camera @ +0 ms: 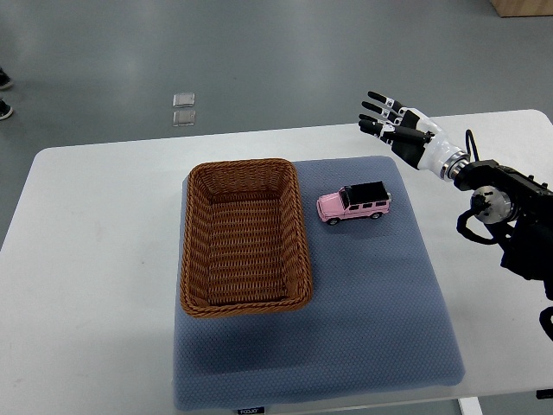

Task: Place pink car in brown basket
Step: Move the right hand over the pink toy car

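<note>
Nothing's really done yet. The car [354, 204] sits on the mat [380, 328], just beside the basket [244, 238] at its 3 o'clock. Right hand [394, 124] hovers at the car's 1 o'clock, fingers spread, holding nothing. Grab and drop both left.

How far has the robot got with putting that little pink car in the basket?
Nothing looks done yet. The pink car sits on the blue mat, just right of the brown basket, which holds nothing. The right hand is above and to the right of the car, fingers spread, holding nothing. Still left: reaching the car, grasping it, lifting it and setting it in the basket.
</note>
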